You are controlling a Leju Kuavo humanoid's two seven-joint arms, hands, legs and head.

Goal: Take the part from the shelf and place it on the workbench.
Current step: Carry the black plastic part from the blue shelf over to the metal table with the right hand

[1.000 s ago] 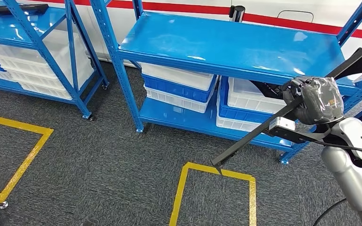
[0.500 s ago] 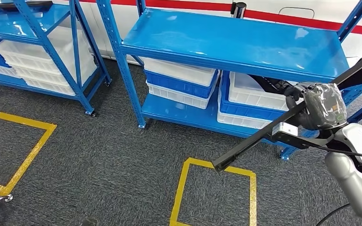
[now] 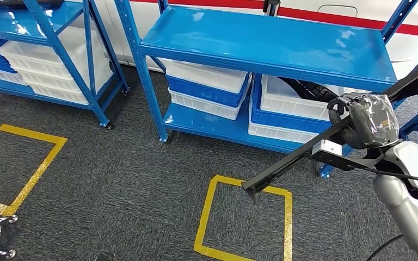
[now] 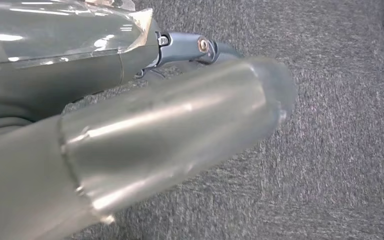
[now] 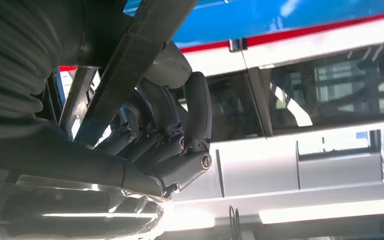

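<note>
The part (image 3: pixel 305 157), a long black bar with a flared end at its upper right, is held in the air in front of the blue shelf (image 3: pixel 266 41), slanting from high at the right down to a low tip that hangs over the grey carpet (image 3: pixel 130 185), just above the far edge of a yellow taped square (image 3: pixel 245 223) on the floor. The right hand (image 3: pixel 362 119) grips it well up its length, the fingers (image 3: pixel 337 106) wrapped around the bar; in the right wrist view the same dark fingers (image 5: pixel 170 130) curl closed against the underside of the bar (image 5: pixel 130 65), with a blue shelf edge and a white wall with a red stripe behind. A small white block (image 3: pixel 325 147) sits on the arm's wrist bracket just below the hand. Behind the part, the lower level of the shelf carries stacked white and blue bins (image 3: pixel 207 89), and one white bin (image 3: pixel 299 100) to the right holds another dark piece. A second blue shelf (image 3: pixel 43 49) with white bins stands at the far left, with another yellow taped outline (image 3: pixel 27 174) on the carpet before it. The left hand (image 4: pixel 130 120) appears close and blurred over the carpet in its wrist view, and whether its fingers are spread or curled cannot be told.
</note>
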